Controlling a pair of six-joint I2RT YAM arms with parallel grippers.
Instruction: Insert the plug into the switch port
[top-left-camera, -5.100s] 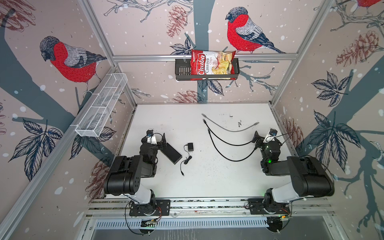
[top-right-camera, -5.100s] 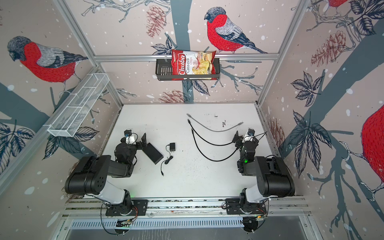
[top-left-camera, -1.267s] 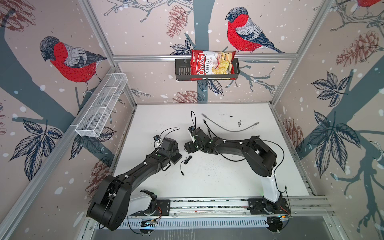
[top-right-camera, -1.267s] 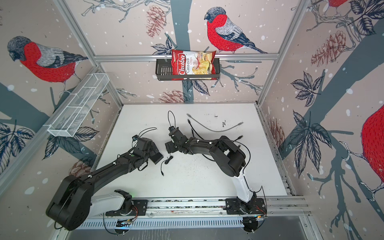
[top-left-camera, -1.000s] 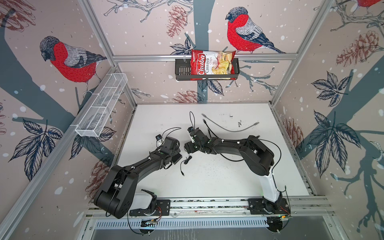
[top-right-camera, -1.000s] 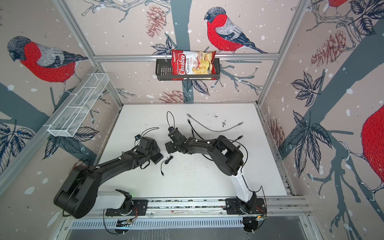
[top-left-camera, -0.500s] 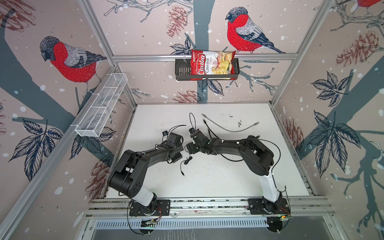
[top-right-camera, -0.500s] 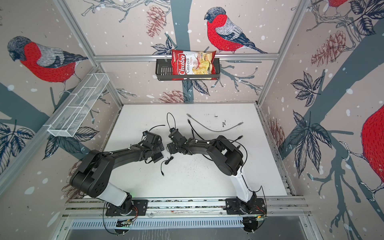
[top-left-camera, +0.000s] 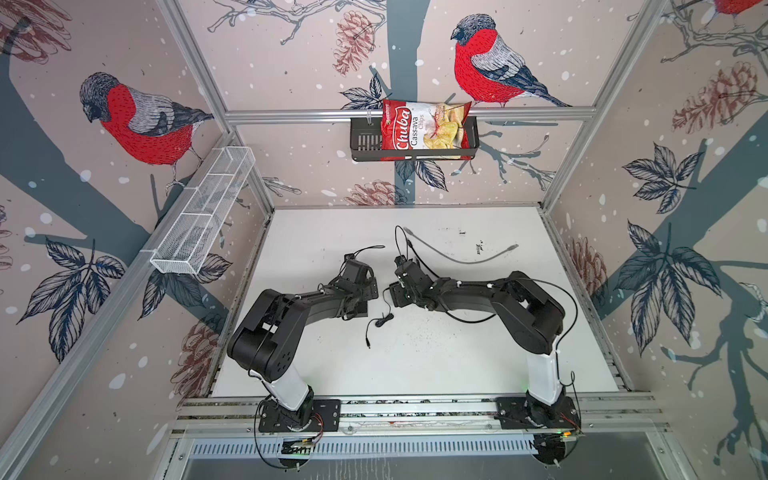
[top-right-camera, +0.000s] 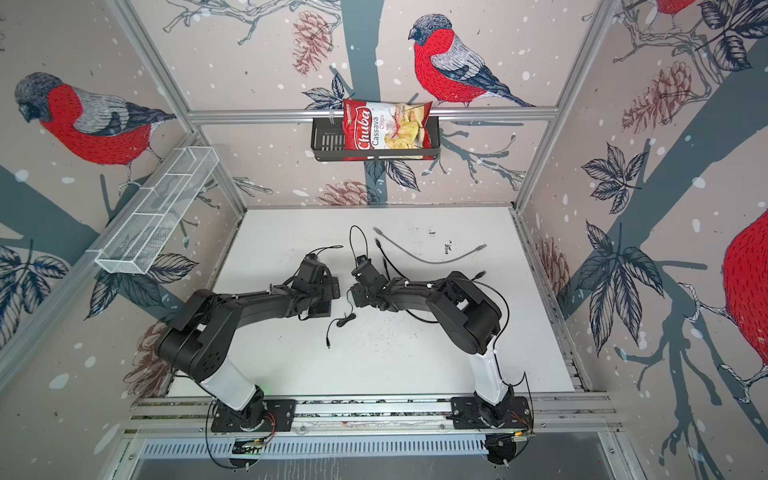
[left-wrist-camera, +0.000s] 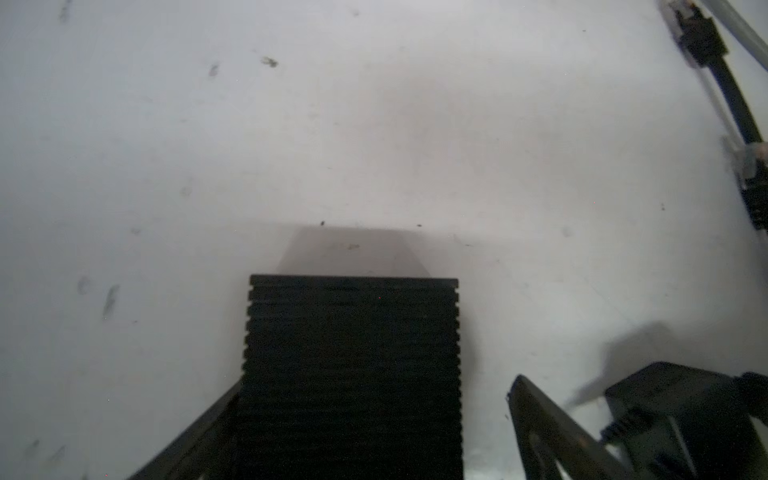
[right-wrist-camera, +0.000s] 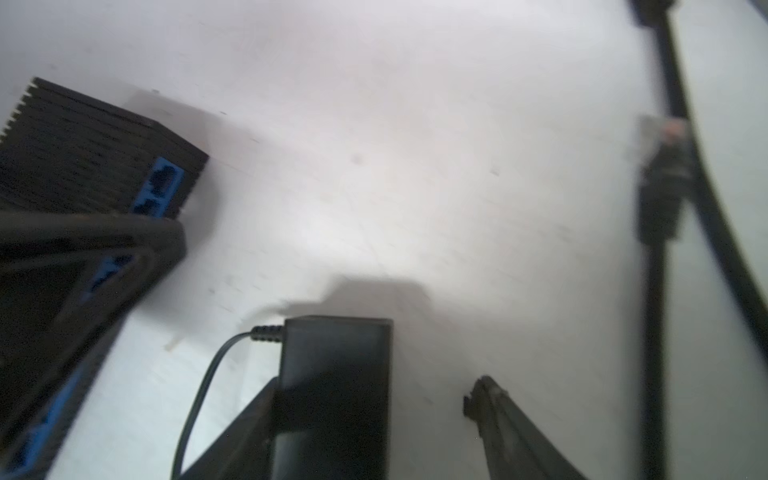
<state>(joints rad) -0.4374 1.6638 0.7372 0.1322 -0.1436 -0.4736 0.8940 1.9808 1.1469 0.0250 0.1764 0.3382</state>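
I am hovering my left gripper (left-wrist-camera: 374, 386) wide open over the switch (left-wrist-camera: 353, 374), gripping nothing. One of its fingers (left-wrist-camera: 540, 419) is standing clear of the box on one side. The opposite one is sitting close against the other side, and I cannot tell whether it is touching.

The switch is showing as a flat, matte-black rectangular box with a top cut into fine parallel ribs that give its side edges a saw-toothed outline. It is lying flat on the white table (top-left-camera: 457, 353), left of centre, and in both top views it is mostly hidden under my left wrist, with only a corner (top-right-camera: 322, 309) peeking out. Along one long edge its ports (right-wrist-camera: 160, 183) are showing as a row of bright blue sockets with dark openings. Part of my left arm is covering the middle of that row.

My right gripper (right-wrist-camera: 374, 388) is also standing open, straddling the small black power adapter (right-wrist-camera: 336, 374). One finger is lying against it and the other (right-wrist-camera: 498, 419) is standing apart. The adapter's thin cord is snaking toward the front of the table and ending in a barrel plug (top-left-camera: 368, 345), which is lying loose, near the switch but not touching it.
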